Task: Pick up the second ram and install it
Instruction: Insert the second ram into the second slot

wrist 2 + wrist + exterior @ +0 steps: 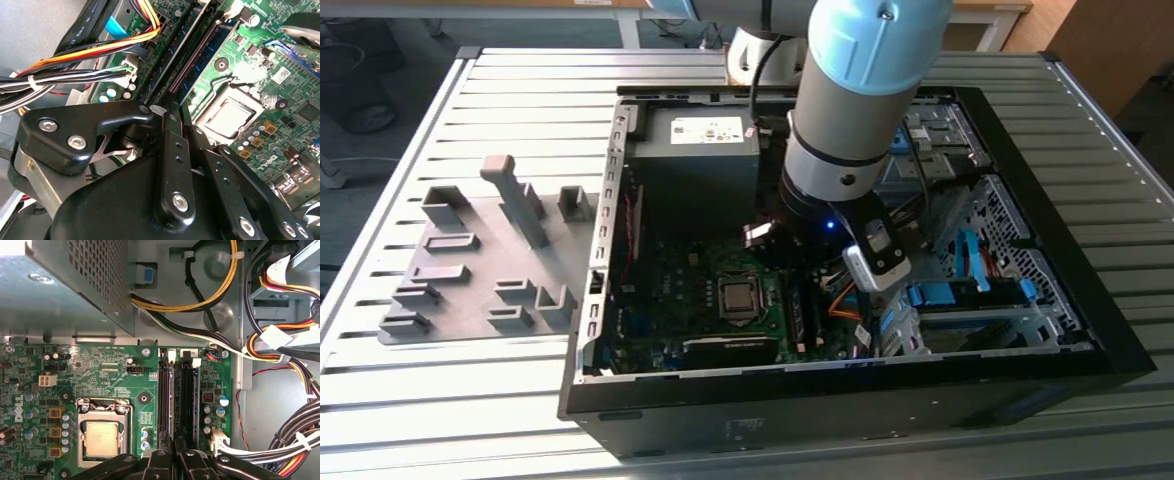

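Inside the open computer case (607, 250), in the exterior view, my one arm (854, 100) reaches down over the green board (707, 300), beside the one grey power supply (700, 130). On the slatted table (480, 420), toward the exterior view's left and outside the case, lies one grey fixture plate (467, 290) with roughly ten moulded blocks. Blue plastic clips (947, 293) sit in the drive bays toward the exterior view's right. My own arm blocks the middle of the board here.

In the first wrist view I count one processor socket (102, 437), two long dark memory slots (166, 395) side by side, and two pale latches (171, 356) at their far ends. My gripper (175, 457) hangs right over the near end of those slots, its fingers (159, 460) drawn close together with a narrow gap between them. I cannot tell whether they pinch anything. One bundle of yellow, orange and black cables (295, 365) runs just beside the board.

In the second wrist view my black linkages cover the near ends of the slots. One slot shows a bare row of reddish contacts (195, 60); the one beside it is dark. The second memory stick I cannot pick out with certainty: it may be that dark strip or sit between my fingers. Cables (90, 55) crowd the slots' outer side.
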`<action>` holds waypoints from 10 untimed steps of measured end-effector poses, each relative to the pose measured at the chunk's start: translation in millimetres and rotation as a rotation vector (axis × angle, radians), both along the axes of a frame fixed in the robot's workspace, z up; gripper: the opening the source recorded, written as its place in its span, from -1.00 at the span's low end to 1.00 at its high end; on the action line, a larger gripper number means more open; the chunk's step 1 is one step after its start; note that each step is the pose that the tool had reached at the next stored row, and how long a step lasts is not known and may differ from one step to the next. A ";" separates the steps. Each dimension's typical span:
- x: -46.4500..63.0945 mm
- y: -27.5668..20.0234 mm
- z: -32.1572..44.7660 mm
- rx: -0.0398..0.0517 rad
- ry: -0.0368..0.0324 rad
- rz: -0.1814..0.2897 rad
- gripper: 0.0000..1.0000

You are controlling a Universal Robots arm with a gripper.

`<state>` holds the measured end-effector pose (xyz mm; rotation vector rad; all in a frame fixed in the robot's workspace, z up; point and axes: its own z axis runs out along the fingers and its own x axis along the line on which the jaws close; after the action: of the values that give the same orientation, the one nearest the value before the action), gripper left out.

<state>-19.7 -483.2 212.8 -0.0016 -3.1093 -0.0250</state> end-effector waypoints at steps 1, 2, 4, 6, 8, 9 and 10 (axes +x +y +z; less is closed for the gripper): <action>0.2 0.0 -0.2 0.0000 0.0000 -0.001 -0.73; 0.2 0.0 -0.6 0.0002 -0.0001 -0.002 -0.73; 0.3 0.1 -1.2 0.0001 -0.0001 -0.003 -0.73; 0.4 0.1 -2.0 0.0002 -0.0001 -0.003 -0.73; 0.4 0.0 -2.8 0.0001 0.0000 -0.003 -0.73; 0.4 0.0 -3.3 0.0001 0.0000 -0.003 -0.73; 0.4 0.1 -3.6 0.0001 -0.0001 -0.003 -0.73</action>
<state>-19.4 -483.2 209.2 -0.0064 -3.1094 -0.0253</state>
